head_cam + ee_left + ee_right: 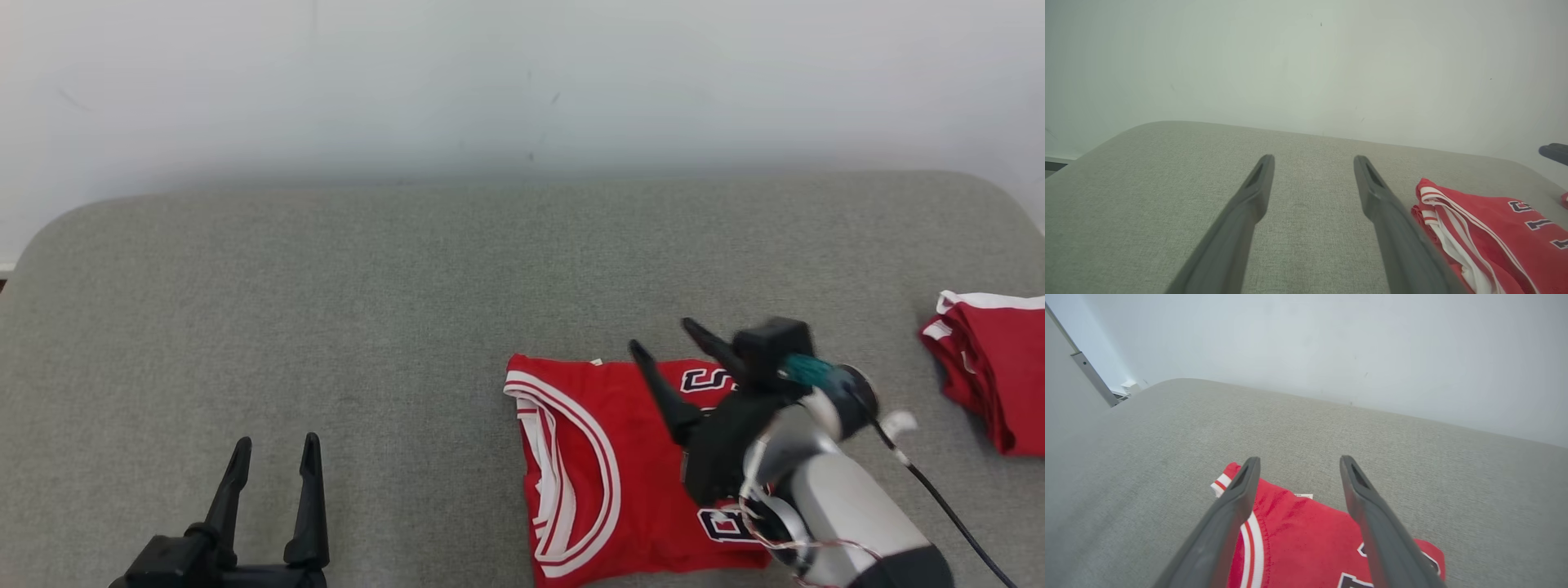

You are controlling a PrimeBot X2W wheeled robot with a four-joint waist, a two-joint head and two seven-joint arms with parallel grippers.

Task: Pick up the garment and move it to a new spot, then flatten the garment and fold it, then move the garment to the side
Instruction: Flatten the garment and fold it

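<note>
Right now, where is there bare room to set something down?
Bare: the grey padded surface between the left end effector and the folded red jersey, and the far strip along the wall. Crowded: the right, with the right end effector over the jersey and another red garment.

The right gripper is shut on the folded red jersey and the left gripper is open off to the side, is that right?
Not quite. The right gripper is open over the folded red jersey, gripping nothing, as the right wrist view shows. The left gripper is open off to the side.
</note>
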